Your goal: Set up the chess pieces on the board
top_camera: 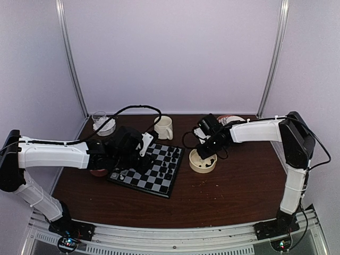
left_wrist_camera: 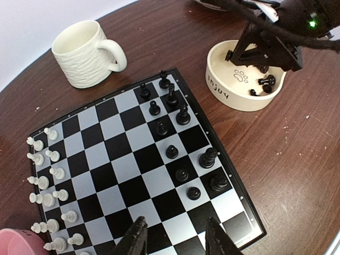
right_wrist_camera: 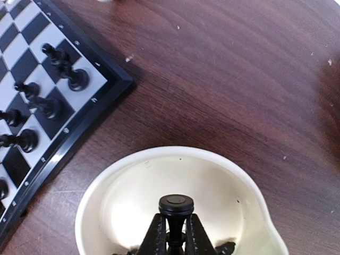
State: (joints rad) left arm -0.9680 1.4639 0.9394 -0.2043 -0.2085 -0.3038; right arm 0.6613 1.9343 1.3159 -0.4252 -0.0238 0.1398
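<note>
Right-wrist only: black piece (right_wrist_camera: 176,204) in jaws

board (left_wrist_camera: 125,159): flat | white pieces (left_wrist_camera: 42,183): two rows, left edge | black pieces (left_wrist_camera: 172,152): upright, right side

In the left wrist view, the near corner of the board (left_wrist_camera: 122,154) is cut off by the bottom edge. The pink bowl (left_wrist_camera: 11,241) is cropped to a sliver at the lower left corner. Only the finger ends of the left gripper (left_wrist_camera: 176,236) are shown.

In the right wrist view, the cream bowl (right_wrist_camera: 159,152) is cut off by the bottom edge. The stem of the black piece (right_wrist_camera: 176,204) shows between the closed jaws of the right gripper (right_wrist_camera: 175,236).

In the top view, the chess pieces (top_camera: 170,158) are too small for their types to be told.
</note>
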